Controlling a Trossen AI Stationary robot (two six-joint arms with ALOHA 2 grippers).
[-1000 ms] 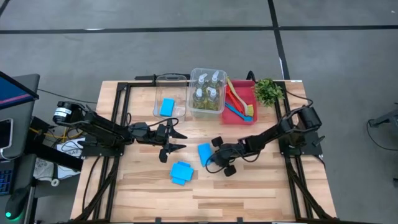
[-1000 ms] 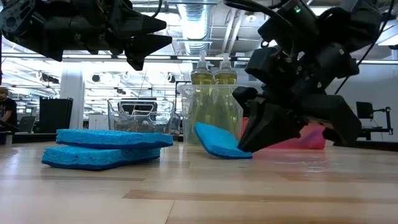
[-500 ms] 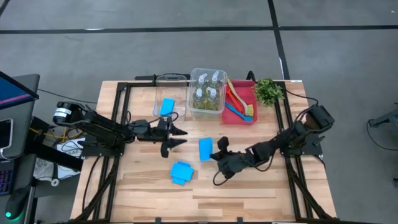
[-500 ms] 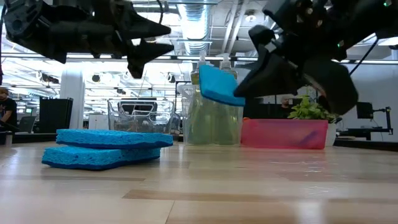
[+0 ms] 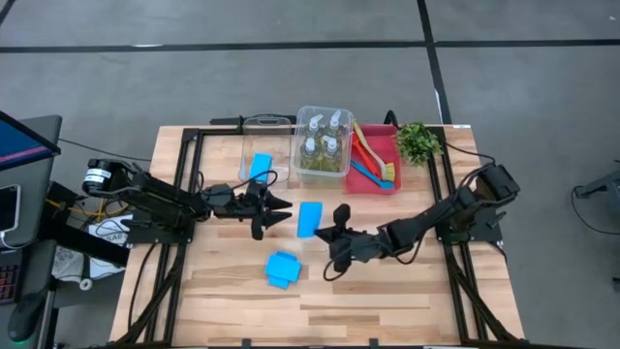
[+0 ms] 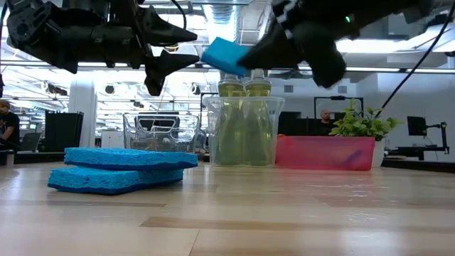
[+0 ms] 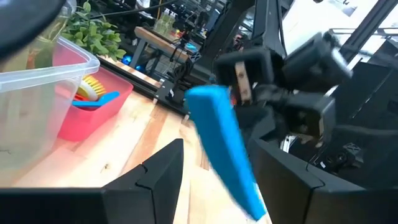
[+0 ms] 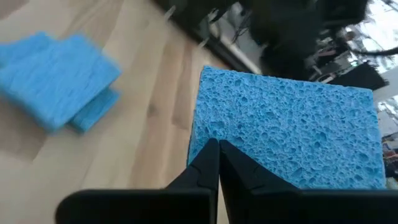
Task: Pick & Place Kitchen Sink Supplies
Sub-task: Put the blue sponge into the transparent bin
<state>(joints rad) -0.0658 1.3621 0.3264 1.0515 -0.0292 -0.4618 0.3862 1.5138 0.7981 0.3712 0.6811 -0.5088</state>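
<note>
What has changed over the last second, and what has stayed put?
The right gripper, shut on a blue sponge, lifted it off the table and carried it up toward the left gripper, which waits open and has edged slightly closer. The two stacked sponges, the sponge in the clear bin, the bottles and the brushes have not moved.

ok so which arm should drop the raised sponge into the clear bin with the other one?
Left, probably, via handover. The right gripper holds the sponge clear of the table; the open left gripper faces it closely and sits nearer the clear bin, where one sponge already lies.
</note>
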